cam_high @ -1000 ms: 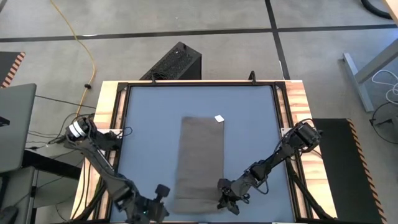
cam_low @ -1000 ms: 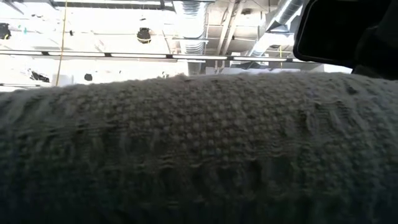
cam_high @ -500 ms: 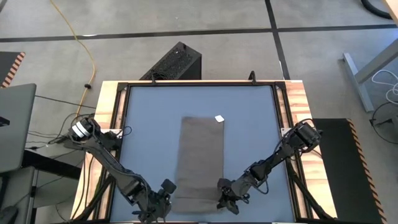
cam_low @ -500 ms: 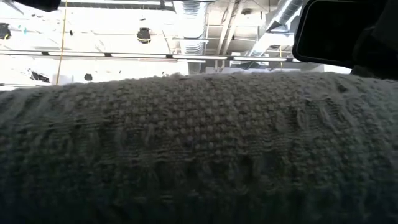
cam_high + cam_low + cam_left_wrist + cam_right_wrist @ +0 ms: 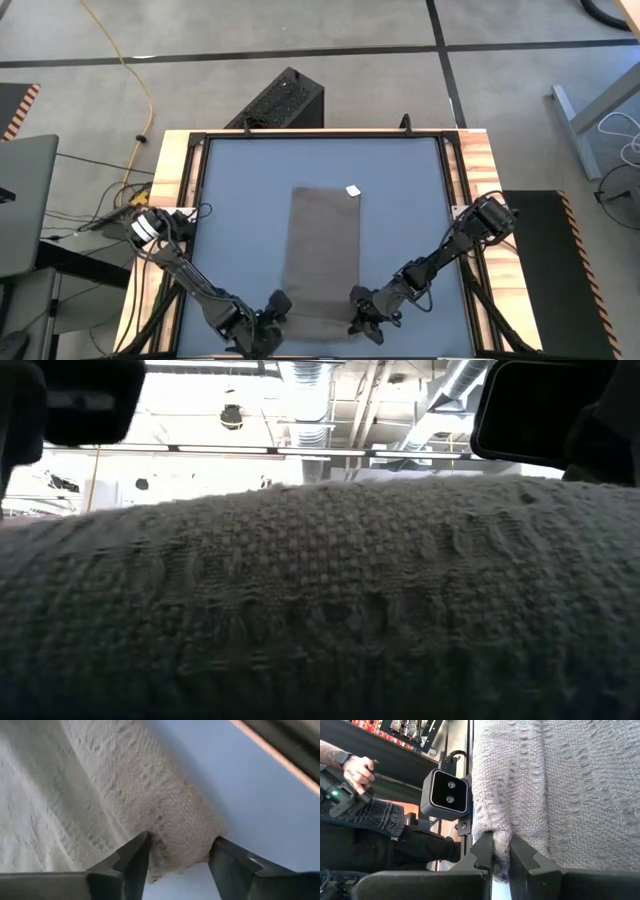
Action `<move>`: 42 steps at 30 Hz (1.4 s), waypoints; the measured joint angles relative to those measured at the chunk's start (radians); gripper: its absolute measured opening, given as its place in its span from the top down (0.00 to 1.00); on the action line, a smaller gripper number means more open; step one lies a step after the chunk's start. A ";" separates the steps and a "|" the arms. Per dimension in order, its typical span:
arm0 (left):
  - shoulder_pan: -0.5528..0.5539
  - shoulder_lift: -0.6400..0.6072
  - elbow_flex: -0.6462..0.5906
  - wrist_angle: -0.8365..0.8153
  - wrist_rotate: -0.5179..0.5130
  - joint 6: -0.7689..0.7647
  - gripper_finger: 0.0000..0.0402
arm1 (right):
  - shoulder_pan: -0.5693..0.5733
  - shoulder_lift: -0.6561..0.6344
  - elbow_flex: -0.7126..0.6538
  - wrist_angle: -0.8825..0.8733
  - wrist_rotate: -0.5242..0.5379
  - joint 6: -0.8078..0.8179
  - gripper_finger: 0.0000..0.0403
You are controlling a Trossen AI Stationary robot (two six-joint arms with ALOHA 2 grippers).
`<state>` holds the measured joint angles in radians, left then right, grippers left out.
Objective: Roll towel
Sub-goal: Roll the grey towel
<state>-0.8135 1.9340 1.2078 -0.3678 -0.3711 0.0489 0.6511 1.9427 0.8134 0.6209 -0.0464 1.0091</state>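
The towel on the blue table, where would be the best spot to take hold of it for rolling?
Probably the rolled near edge of the towel, at its two end corners, coming in from the table's near side. The right gripper already pinches one end, and the left gripper straddles the other, open.

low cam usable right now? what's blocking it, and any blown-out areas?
Low view: the towel fills most of the picture at close range, its weave soft; the bright ceiling behind is washed out. High view: evenly lit, towel sharp. Right wrist view: right gripper pinches the rolled edge, clear.
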 joint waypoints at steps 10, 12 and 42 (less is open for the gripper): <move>0.022 -0.001 0.000 0.034 0.161 -0.340 0.97 | 0.002 0.000 0.000 -0.008 0.013 0.099 0.88; 0.031 -0.001 0.000 0.061 0.225 -0.383 0.98 | 0.007 0.000 0.001 -0.010 0.013 0.139 0.88; 0.111 -0.041 -0.445 0.948 0.664 -1.111 0.79 | 0.023 -0.003 0.005 -0.180 0.010 0.671 0.88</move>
<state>-0.7030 1.8932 0.7624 0.5797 0.2932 -1.0622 0.6737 1.9396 0.8181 0.4413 -0.0364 1.6802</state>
